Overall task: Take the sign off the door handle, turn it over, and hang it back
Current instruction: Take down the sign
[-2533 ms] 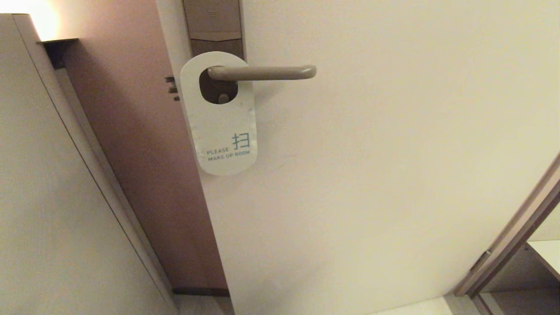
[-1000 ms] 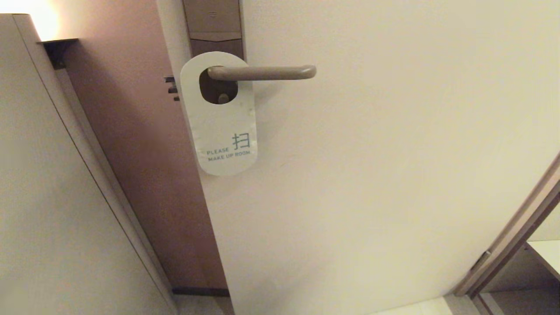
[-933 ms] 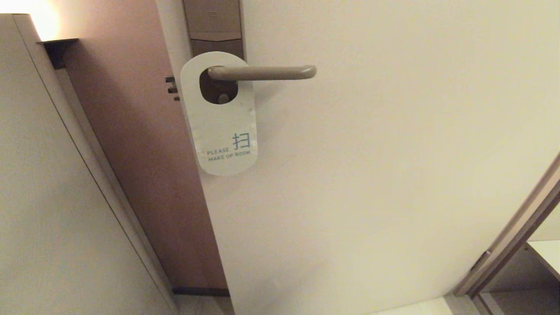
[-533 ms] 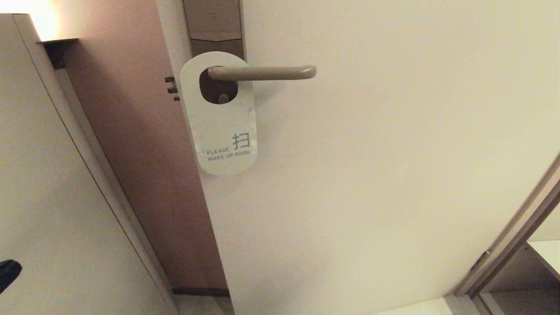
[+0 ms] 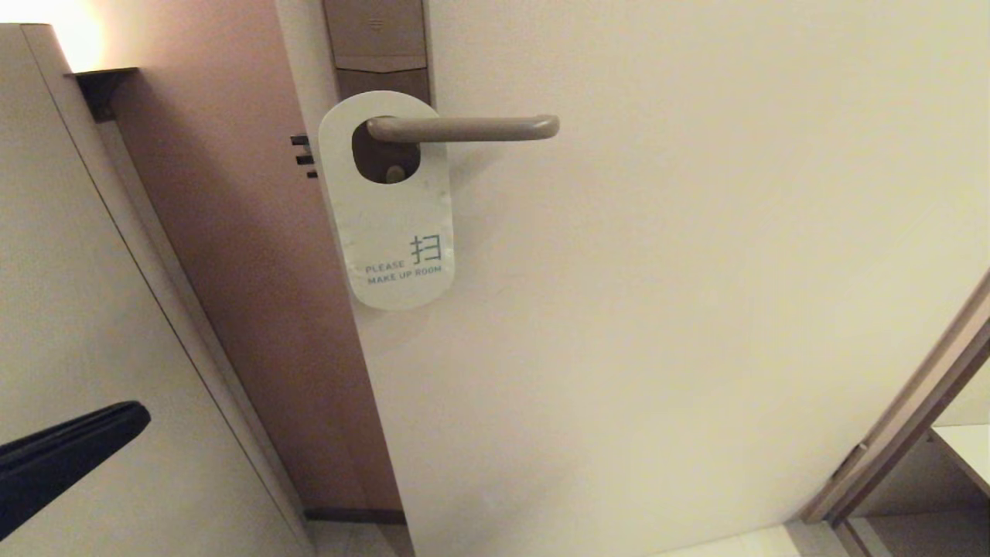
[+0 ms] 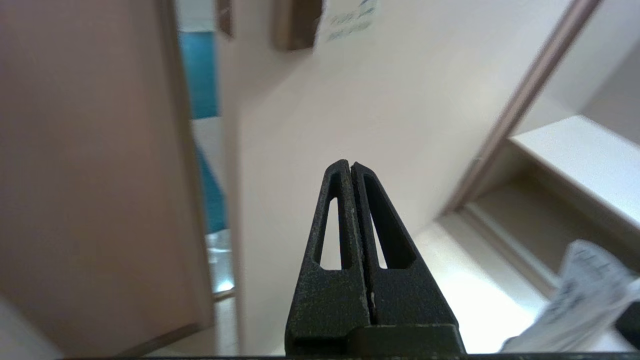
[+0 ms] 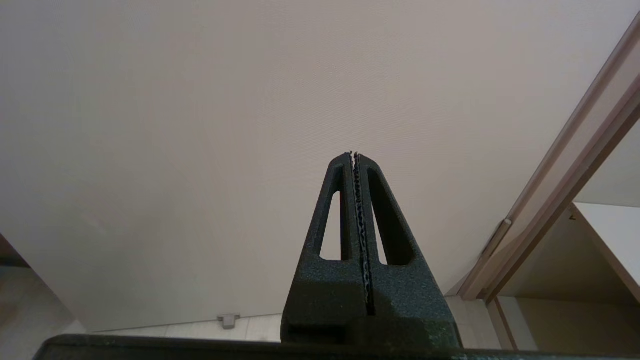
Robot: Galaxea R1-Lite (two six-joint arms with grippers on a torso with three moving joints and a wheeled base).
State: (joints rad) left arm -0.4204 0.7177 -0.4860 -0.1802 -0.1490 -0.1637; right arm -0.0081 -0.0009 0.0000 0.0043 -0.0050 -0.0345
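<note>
The sign (image 5: 390,205) hangs white-side-out on the door handle (image 5: 464,128). The left gripper (image 5: 135,414), well below-left of the handle, has its jaws closed and empty. The right gripper (image 7: 353,156) is likewise closed on nothing.

Head view: looks forward from some way back at the pale door (image 5: 657,309), sign (image 5: 390,224) on the handle (image 5: 464,128). Left wrist view: looks forward and slightly down along closed fingers (image 6: 332,220) at the same door (image 6: 320,130). Right wrist view: close to the door (image 7: 225,125), facing its lower face.

A cream door (image 5: 657,309) stands ajar beside a brown jamb (image 5: 255,309).
</note>
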